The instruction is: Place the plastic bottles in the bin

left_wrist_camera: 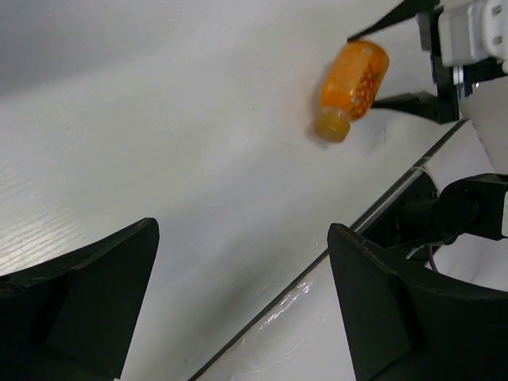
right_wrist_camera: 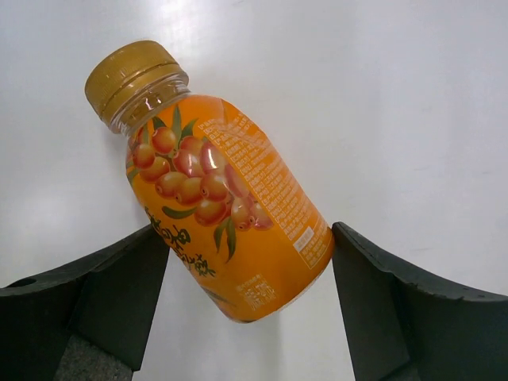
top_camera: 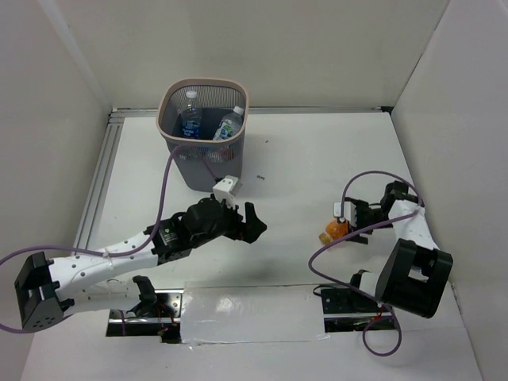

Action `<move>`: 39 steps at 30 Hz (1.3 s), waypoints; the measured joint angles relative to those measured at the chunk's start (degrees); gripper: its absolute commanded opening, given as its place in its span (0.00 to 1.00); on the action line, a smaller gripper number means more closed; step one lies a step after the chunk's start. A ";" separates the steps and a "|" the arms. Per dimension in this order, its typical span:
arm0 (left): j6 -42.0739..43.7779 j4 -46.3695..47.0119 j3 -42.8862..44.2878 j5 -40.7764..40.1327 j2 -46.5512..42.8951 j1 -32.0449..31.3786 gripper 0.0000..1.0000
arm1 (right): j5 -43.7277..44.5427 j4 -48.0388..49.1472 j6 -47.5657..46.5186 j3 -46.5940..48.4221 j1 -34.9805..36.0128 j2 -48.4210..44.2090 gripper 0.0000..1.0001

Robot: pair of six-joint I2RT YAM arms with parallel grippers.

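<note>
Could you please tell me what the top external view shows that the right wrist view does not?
Only top external: the bin holding two clear water bottles, and the left claw, open and empty. Only right wrist: the berry picture and the small print on the label. Both: the orange bottle held above the white table between the fingers of the right claw.

Top cam: high behind the arms, looking down on whole table [top_camera: 317, 151]. Right wrist cam tight on orange bottle [right_wrist_camera: 230, 206]; left wrist cam shares it, distant, upper right of frame.
</note>
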 measured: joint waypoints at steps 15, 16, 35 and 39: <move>-11.21 -5.88 -7.45 -9.01 -10.34 -1.01 1.00 | -6.25 38.97 47.34 33.29 29.33 8.90 0.37; -11.96 -6.67 -8.09 -9.70 -11.26 -1.05 1.00 | -5.53 41.48 50.90 36.81 31.85 10.71 0.37; -17.20 -12.20 -11.85 -14.73 -17.27 -2.08 1.00 | 9.60 44.85 75.12 93.90 56.24 50.49 1.00; -16.74 -12.28 -11.85 -15.32 -17.31 -2.16 1.00 | 11.26 41.72 79.28 94.42 54.77 52.06 1.00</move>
